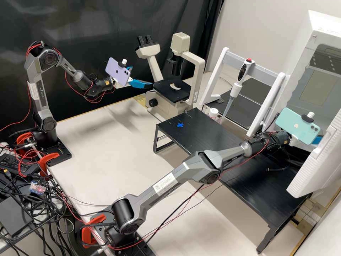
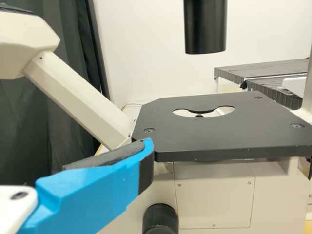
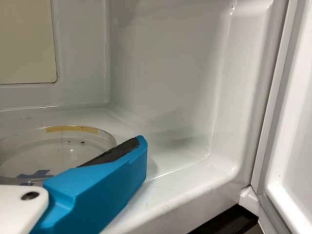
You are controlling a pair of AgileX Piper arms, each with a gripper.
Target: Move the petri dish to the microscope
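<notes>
Inside the white, box-shaped cabinet (image 1: 325, 22) at the upper right of the high view, the round, clear petri dish (image 3: 53, 153) is shown by the right wrist view, resting on the pale floor. A yellowish strip is stuck along its rim, and a blue mark (image 3: 34, 174) is seen through it. Just beside the rim, the right gripper (image 1: 317, 139) is held open, its dark inner pad bared toward the dish; whether the dish is touched cannot be told. A mint-green phone (image 1: 297, 126) is mounted on that arm, near the thick white door (image 1: 321, 158).

Across the middle and lower right of the high view, a long black table (image 1: 209, 137) is marked with a blue cross (image 1: 180, 125). Behind it, a white pipette (image 1: 236, 89) with a red button is hung upright on a white frame (image 1: 217, 76).

At the upper centre, the cream microscope (image 1: 200, 67) is fitted with a flat black stage (image 1: 167, 89). Near that stage, the left gripper (image 1: 141, 79) is held with its fingers parted and nothing between them, beyond a lilac phone (image 1: 118, 72).
</notes>
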